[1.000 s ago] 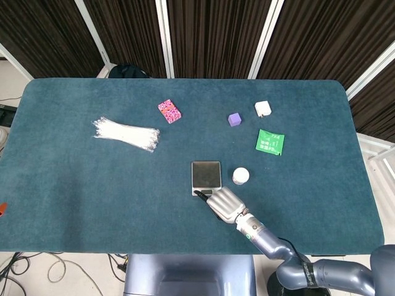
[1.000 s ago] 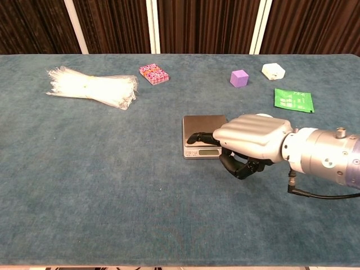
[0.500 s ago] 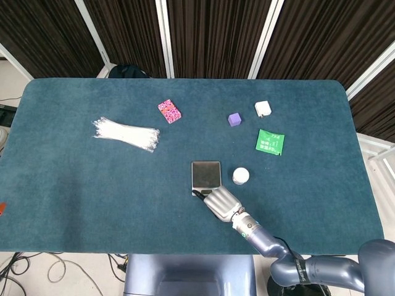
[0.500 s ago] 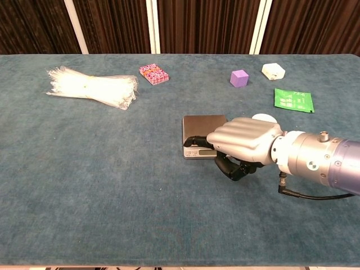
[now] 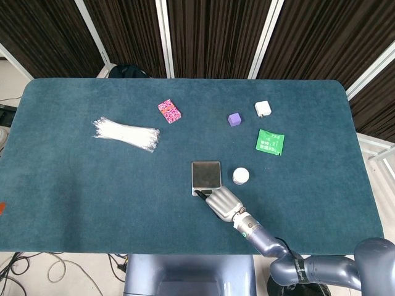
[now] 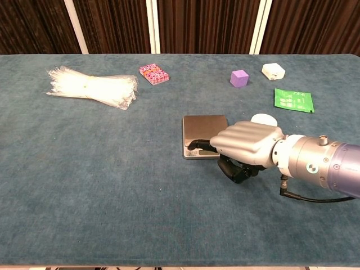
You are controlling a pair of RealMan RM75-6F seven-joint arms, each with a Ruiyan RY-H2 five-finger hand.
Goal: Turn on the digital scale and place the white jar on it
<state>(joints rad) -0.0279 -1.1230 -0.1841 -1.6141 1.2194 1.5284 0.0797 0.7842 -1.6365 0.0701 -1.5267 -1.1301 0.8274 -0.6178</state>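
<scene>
The small digital scale (image 5: 205, 174) (image 6: 204, 128) with a grey platform lies near the table's middle front. My right hand (image 5: 224, 203) (image 6: 244, 146) is at its front edge, one dark fingertip laid on the control panel and the other fingers curled under; it holds nothing. The hand partly covers the display in the chest view. The white jar (image 5: 241, 176) (image 6: 263, 119) stands upright just right of the scale, partly hidden behind the hand in the chest view. My left hand shows in neither view.
A bundle of white zip ties (image 5: 126, 133) (image 6: 93, 86) lies at the left. A pink packet (image 5: 169, 111) (image 6: 154, 73), a purple cube (image 5: 234, 119) (image 6: 239, 77), a white block (image 5: 263, 108) (image 6: 273, 71) and a green packet (image 5: 270, 142) (image 6: 293, 100) lie further back.
My right hand has barely moved. The jar and scale have not moved.
</scene>
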